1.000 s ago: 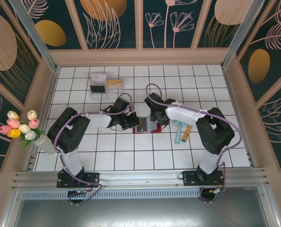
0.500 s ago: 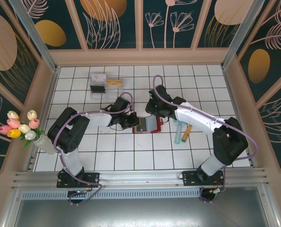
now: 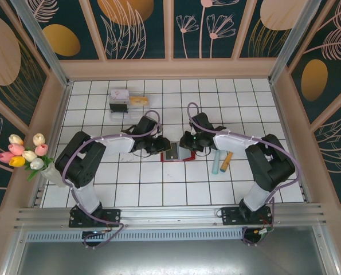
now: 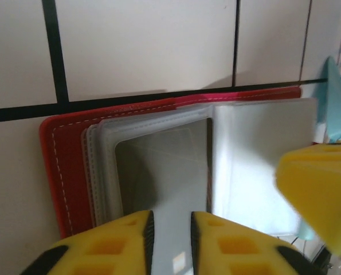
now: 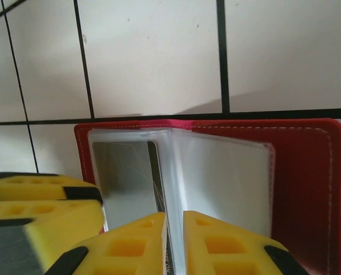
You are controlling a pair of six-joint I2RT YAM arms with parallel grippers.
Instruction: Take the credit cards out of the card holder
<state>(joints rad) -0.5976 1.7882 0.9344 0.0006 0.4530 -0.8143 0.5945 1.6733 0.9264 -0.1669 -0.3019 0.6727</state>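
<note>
A: Tiled table point(image 3: 130, 189): card holder point(image 3: 173, 153) lay open flat, long axis running claw to claw?
B: Yes. Both grippers' jaws slightly apart, just above it.

— Checked the bench point(image 3: 159, 189)?
— Did. White tiles, dark grid lines. Found the card holder point(image 3: 173, 153) lying open near the middle, red cover down, clear sleeves up.
— Spotted any credit cards point(image 3: 216, 163) beside it?
— No, noted two slim objects just right of it, one light blue, one tan-orange, side by side. Saw a clear plastic box point(image 3: 128, 103) toward the far left, well apart from those.
— Anything at the left edge?
— Made out a vase of tulips point(image 3: 51, 172) standing there, near the front.
</note>
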